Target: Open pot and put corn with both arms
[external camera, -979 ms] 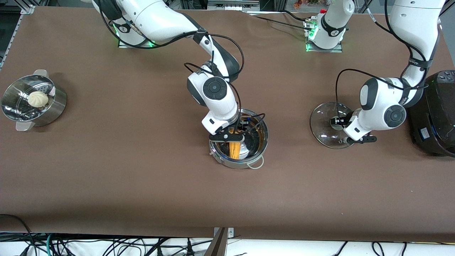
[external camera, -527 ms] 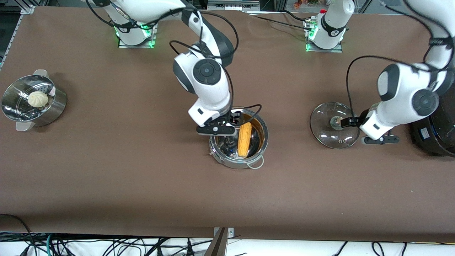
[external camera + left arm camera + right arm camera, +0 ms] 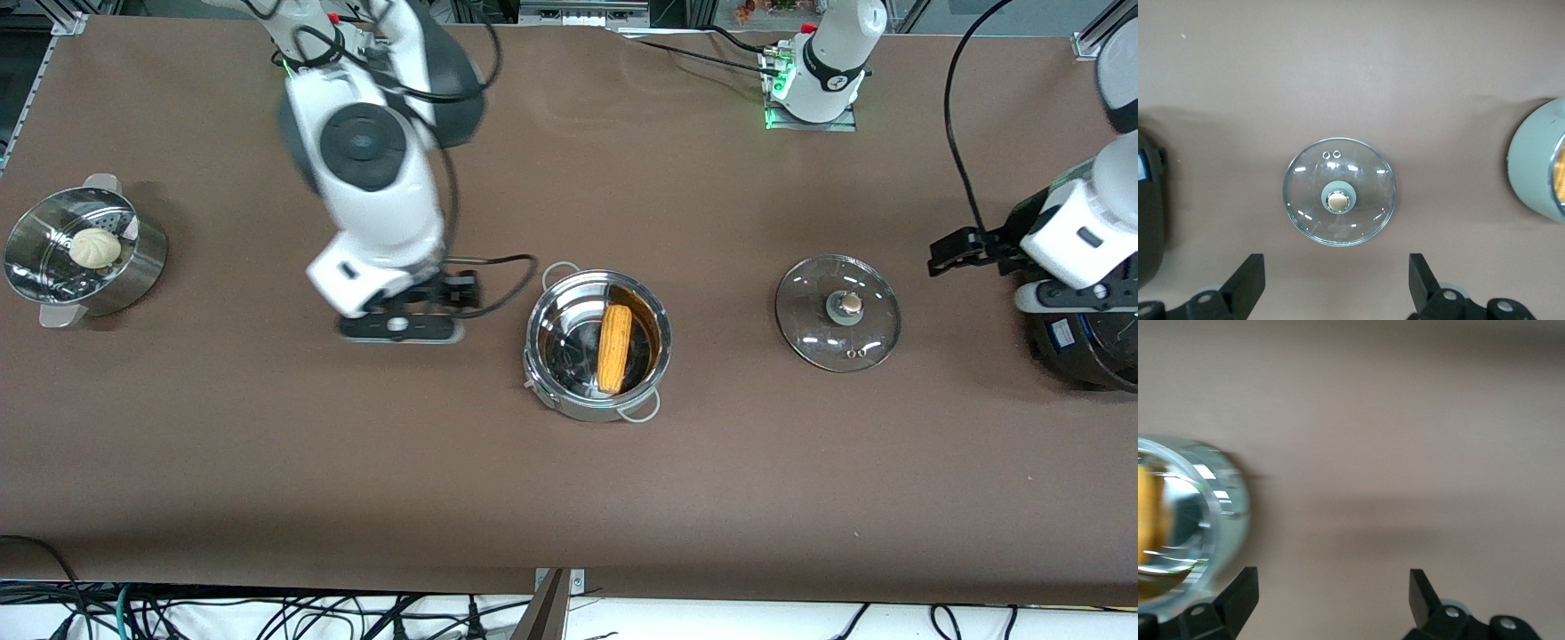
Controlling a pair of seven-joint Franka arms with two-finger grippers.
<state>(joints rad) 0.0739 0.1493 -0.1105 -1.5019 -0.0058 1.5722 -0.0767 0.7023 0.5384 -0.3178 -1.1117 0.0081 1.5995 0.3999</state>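
Corn (image 3: 614,348) lies in the pot (image 3: 569,402), both spread-fingered tools, right (image 3: 402,327) and left (image 3: 958,253), away.

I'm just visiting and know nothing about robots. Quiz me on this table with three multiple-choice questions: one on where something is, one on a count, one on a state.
1. Where is the corn?
A. on the bare table
B. in the pot
C. in the steamer bowl

2. How many buns are in the steamer bowl?
A. none
B. one
C. three

3. How is the glass lid?
A. on the pot
B. held in the left gripper
C. lying on the table, apart from the pot

Answers:
1 B, the cob lies inside the steel rim.
2 B, a single pale bun sits there.
3 C, it rests alone, the left gripper open above it; the right gripper is open too.
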